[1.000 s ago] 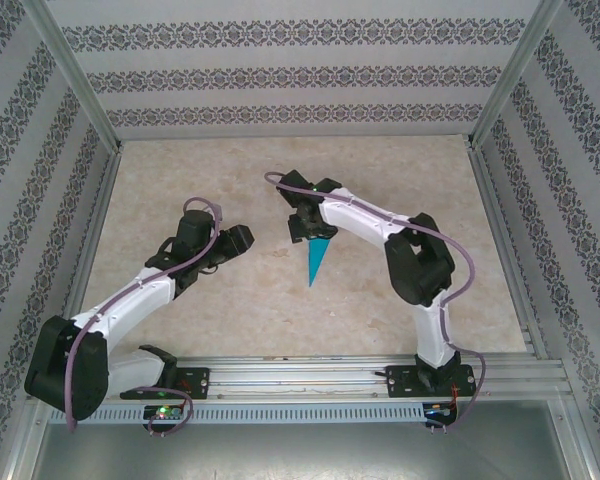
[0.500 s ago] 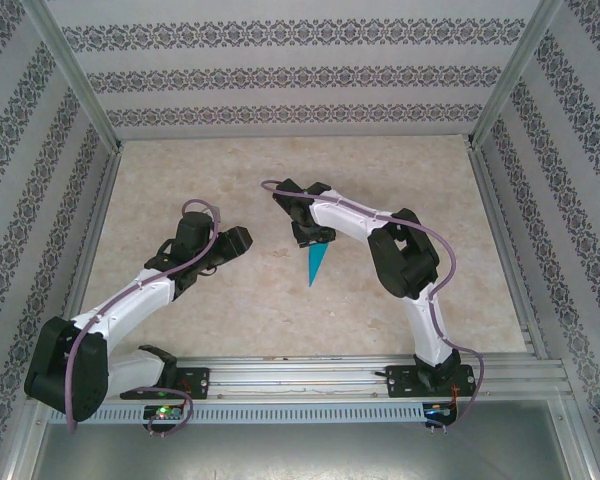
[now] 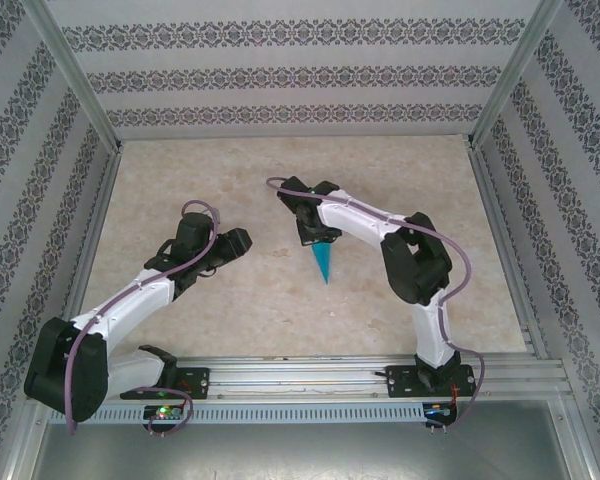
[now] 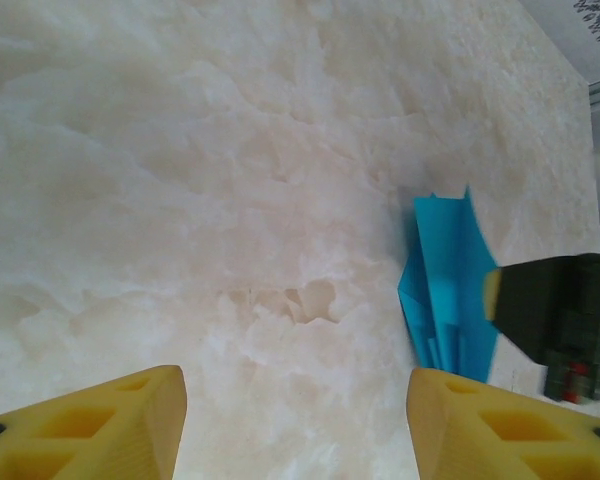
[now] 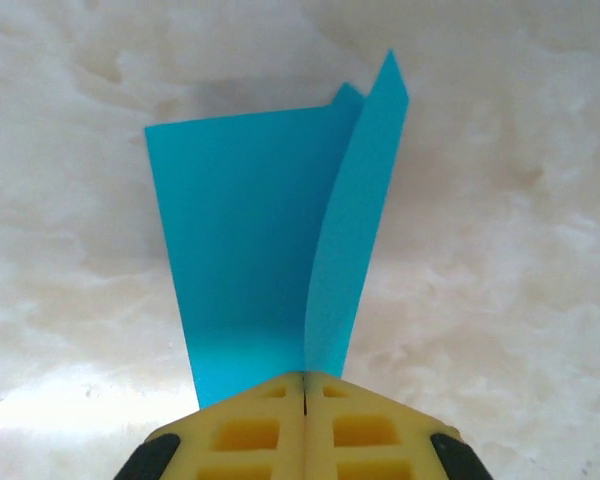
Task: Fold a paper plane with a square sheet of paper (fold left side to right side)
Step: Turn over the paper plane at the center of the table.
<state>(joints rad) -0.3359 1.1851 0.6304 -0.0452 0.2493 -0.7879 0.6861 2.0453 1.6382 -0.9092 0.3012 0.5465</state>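
The pale marbled table is the broadest thing before me. On it, a little right of the middle, is the task's thing: the teal-blue paper plane, a narrow pointed dart of thin folded paper, with its tip aimed toward my bases and its wide tail under my right wrist. My right gripper is clamped on that tail. Its yellow pads meet with no gap, and the paper comes straight out of the seam between them. From the right wrist I see one broad panel spreading to the left of the crease, while the right-hand flap stands up and curls away from it. Whether the plane's underside rests on the table I cannot tell. My left gripper hangs over bare table just to the left of the plane, with its fingers apart and nothing between them. As I judge it, the fold is made but not set, so the step is to close the two halves cleanly onto each other. To do that well I should hold my right grip firm and square to the centre crease, so the tail cannot twist. I should lay the dart low and flat, then bring my left fingers in from the side to press the raised flap down along the crease. Thin paper will buckle if it is pushed end-on or tugged against the clamp.
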